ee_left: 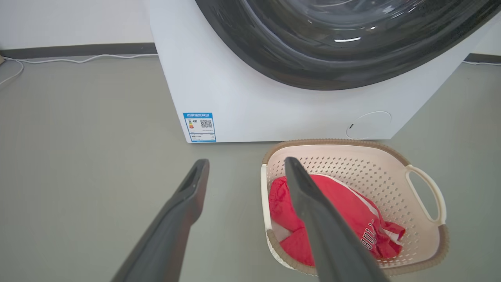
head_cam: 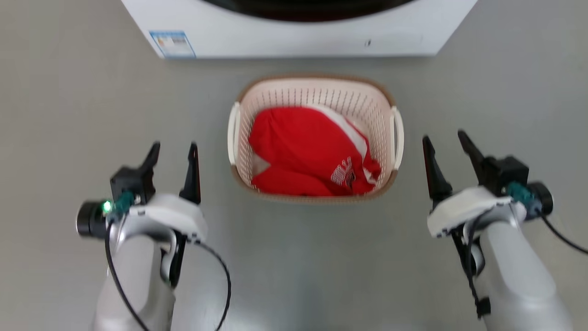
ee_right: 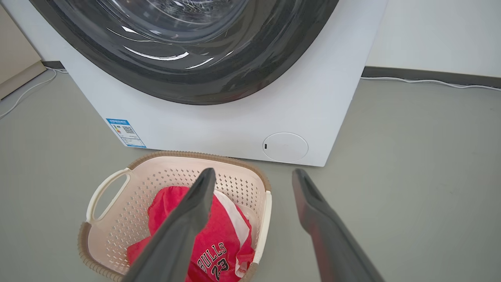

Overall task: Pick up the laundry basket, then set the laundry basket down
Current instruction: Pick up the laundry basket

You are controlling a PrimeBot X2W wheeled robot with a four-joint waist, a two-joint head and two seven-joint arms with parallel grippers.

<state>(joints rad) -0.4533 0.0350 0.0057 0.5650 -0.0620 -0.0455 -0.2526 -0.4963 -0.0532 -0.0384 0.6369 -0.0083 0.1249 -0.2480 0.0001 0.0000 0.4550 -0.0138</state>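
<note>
The laundry basket [head_cam: 372, 103] stands on the grey floor in front of the washer, cream-white with perforated walls, a brown rim and white side handles. A red and white jersey [head_cam: 308, 147] lies inside it. My left gripper [head_cam: 174, 149] is open, a little to the left of the basket's left handle [head_cam: 233, 133] and apart from it. My right gripper [head_cam: 444, 138] is open too, just right of the right handle [head_cam: 398, 135]. From the left wrist, the basket [ee_left: 391, 176] sits right of the fingers; from the right wrist, the basket [ee_right: 129, 203] sits left of them.
A white front-loading washer [head_cam: 298, 37] with a dark round door [ee_left: 340, 43] stands right behind the basket. White cables [ee_left: 70, 59] run along the wall's baseboard. Bare grey floor [head_cam: 69, 115] lies on both sides of the basket and between my arms.
</note>
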